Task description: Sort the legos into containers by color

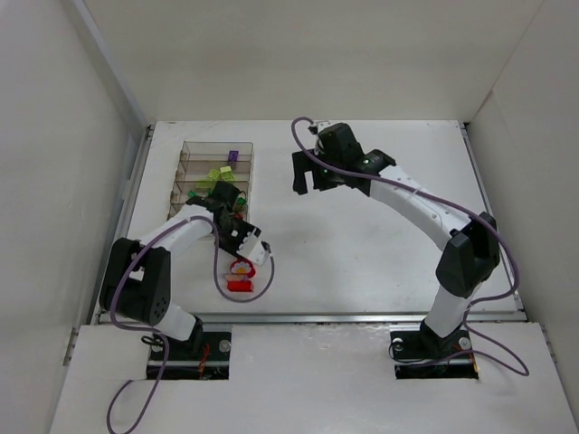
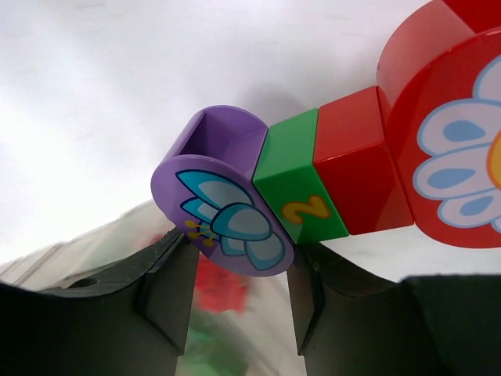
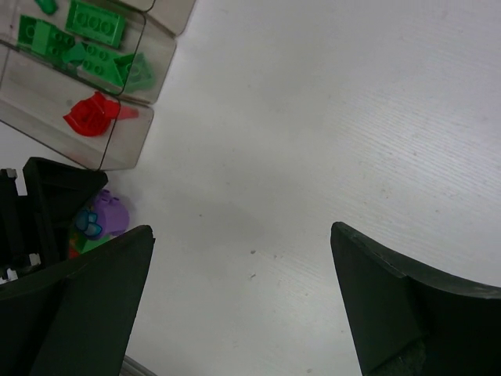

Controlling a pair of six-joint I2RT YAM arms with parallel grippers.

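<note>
Plainly the flower-topped piece (image 2: 344,180) is the job in hand. It is a row of a purple end (image 2: 223,196), a green brick, a red brick and a big red flower disc. It lies toward the near side of the worktop (image 1: 362,262), just off the near end of the tray (image 1: 185,145). The left fingers (image 2: 164,298) sit clamped on the purple end, though full contact is hard to confirm. Gripped at one tip, the heavy flower end may swing. Lift slowly and level, then aim for the near compartment holding the red brick (image 3: 90,116). The right fingers (image 3: 86,305) stand wide apart and empty, well away.
</note>
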